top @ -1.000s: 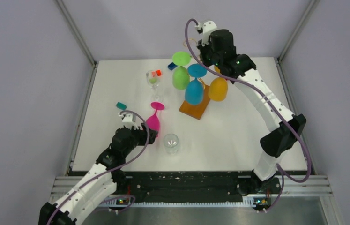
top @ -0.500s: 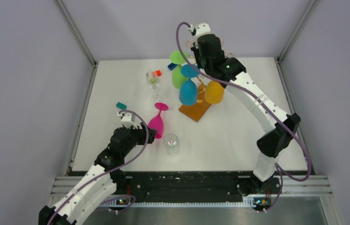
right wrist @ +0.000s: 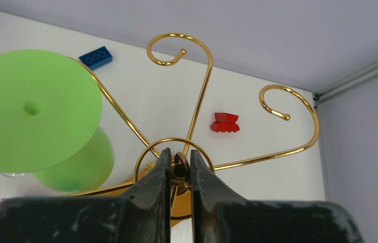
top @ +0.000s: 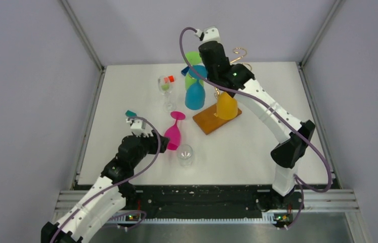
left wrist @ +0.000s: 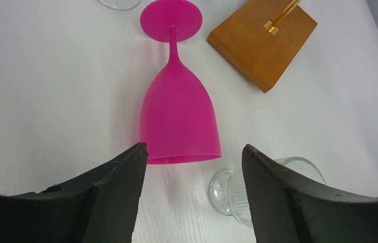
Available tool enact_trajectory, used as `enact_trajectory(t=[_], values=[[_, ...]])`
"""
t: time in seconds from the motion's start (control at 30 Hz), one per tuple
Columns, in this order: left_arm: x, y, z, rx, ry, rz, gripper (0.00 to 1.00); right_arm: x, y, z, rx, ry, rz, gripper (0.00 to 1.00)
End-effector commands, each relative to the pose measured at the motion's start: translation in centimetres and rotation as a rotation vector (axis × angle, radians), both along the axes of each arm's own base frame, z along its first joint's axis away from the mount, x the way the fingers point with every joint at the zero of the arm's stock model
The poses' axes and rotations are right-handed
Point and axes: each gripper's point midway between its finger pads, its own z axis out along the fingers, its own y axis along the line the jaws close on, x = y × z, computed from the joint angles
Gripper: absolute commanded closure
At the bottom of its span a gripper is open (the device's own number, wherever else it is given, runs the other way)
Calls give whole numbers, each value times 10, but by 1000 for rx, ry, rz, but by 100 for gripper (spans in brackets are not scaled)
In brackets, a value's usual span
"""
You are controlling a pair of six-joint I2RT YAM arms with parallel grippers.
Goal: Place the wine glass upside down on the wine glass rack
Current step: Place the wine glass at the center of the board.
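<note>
From above, the right arm has swung left since a second ago, taking the top of the wine glass rack (top: 211,119) with it. The green glass (top: 192,59), blue glass (top: 195,96) and orange glass (top: 226,106) hanging on it now sit further left, and its wooden base has turned on the bench (top: 257,152). The pink wine glass (top: 173,135) lies on its side, slightly shifted, beside a clear glass (top: 184,154).

The left wrist view shows the left claw (left wrist: 194,149) open, its fingers either side of the pink wine glass's (left wrist: 179,116) rim; whether they touch it is unclear.

The right wrist view shows the right claw (right wrist: 180,154) closed on the gold knob at the rack's centre, under its curled arms, with a blue brick (right wrist: 95,57) and a red piece (right wrist: 225,123) on the bench behind
</note>
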Motion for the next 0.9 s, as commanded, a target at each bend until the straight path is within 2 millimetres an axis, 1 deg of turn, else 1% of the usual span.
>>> enact_trajectory(t=[0.0, 0.33, 0.37, 0.57, 0.73, 0.87], values=[[10, 0, 30, -7, -80, 8, 26, -17, -13, 28, -19, -75, -67, 100], [14, 0, 43, -6, -114, 14, 26, -39, -13, 19, 15, -54, 23, 100], [14, 0, 43, -5, -116, 14, 26, -42, -13, 13, 13, -46, 33, 100], [17, -1, 47, -4, -129, 12, 27, -53, -16, 13, 39, -77, 86, 100], [19, -1, 52, -4, -140, 15, 27, -60, -16, 21, 52, -106, 135, 86], [21, 0, 57, -9, -156, 24, 27, -61, -16, 28, 49, -124, 152, 77]])
